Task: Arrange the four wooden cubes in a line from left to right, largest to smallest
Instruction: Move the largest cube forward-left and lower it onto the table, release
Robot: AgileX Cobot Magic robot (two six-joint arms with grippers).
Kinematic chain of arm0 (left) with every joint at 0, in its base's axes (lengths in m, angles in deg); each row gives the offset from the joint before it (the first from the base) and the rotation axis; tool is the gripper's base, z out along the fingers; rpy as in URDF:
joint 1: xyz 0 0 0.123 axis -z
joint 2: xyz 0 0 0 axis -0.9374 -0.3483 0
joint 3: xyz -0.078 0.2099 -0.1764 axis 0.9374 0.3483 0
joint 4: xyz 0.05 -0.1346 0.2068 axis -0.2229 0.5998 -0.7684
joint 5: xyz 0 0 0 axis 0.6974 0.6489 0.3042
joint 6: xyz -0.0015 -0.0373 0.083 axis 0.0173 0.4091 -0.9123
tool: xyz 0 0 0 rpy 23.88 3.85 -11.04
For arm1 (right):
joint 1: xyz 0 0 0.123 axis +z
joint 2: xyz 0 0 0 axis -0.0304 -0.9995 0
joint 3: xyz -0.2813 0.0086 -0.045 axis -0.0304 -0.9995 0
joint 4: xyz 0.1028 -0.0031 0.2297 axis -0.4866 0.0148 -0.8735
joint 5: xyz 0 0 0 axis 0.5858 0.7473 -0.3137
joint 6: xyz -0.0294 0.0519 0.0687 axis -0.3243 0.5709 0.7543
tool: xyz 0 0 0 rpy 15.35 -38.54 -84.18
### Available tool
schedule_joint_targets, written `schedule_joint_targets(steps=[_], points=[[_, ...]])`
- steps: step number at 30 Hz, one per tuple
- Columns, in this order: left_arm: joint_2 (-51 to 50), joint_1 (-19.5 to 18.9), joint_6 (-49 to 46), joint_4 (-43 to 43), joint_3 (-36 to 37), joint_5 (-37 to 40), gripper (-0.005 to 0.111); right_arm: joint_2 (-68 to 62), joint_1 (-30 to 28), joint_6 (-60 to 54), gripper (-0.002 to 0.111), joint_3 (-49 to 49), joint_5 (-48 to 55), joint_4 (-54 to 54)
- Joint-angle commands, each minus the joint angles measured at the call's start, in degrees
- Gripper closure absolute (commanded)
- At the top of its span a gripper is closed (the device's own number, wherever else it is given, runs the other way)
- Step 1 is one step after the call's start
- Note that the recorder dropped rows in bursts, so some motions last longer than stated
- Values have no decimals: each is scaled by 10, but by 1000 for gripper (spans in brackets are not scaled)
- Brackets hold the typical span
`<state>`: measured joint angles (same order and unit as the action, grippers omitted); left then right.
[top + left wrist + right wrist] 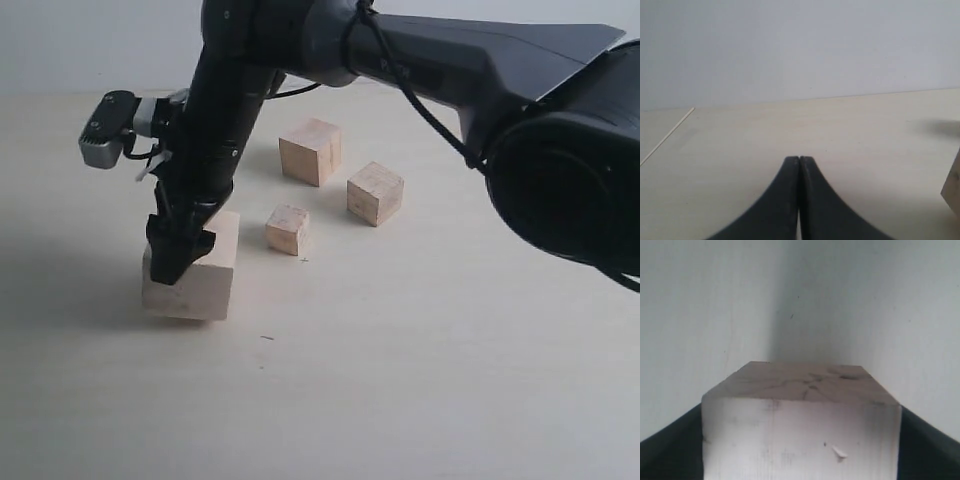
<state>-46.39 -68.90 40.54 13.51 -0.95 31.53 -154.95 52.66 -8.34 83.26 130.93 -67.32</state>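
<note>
Four pale wooden cubes are on or just above the light table [420,380]. The largest cube [215,272] is at the left. My right gripper [178,255] has reached across to it and is shut on it, its dark fingers [932,447] pressing on both sides of the cube [800,435]. The cube is held just above the table. The second-largest cube [310,150] stands farther back, the third cube [375,192] to its right, and the smallest cube [287,229] in front of them. My left gripper [799,160] is shut on nothing, over bare table.
The right arm's thick black links [560,170] fill the upper right of the exterior view. A sliver of a wooden cube [954,187] shows at the edge of the left wrist view. A pale wall [800,50] backs the table.
</note>
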Motion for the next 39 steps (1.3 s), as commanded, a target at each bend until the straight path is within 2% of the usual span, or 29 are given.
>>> schedule_joint_targets(steps=[1, 3, 16, 18, 20, 27, 31, 33, 39], points=[[4, -1, -2, 6, 2, -1, 107, -9, 26, 31, 107, -2, -5, 35], [4, -1, -2, 6, 2, -1, 107, -20, 37, 59, 107, -2, -21, 63], [4, -1, -2, 6, 2, -1, 107, -28, 37, 65, 104, -2, -63, 30], [4, -1, -2, 6, 2, -1, 107, -28, 37, 65, 98, -2, -71, 30], [4, -1, -2, 6, 2, -1, 107, -28, 37, 65, 87, -2, -76, 30], [4, -1, -2, 6, 2, -1, 107, -28, 37, 74, 29, -2, -68, 10], [4, -1, -2, 6, 2, -1, 107, -22, 37, 79, 8, -2, -67, -5], [4, -1, -2, 6, 2, -1, 107, -10, 37, 79, 3, -2, -68, -13], [4, -1, -2, 6, 2, -1, 107, 66, 36, 106, 3, 43, -28, 38]])
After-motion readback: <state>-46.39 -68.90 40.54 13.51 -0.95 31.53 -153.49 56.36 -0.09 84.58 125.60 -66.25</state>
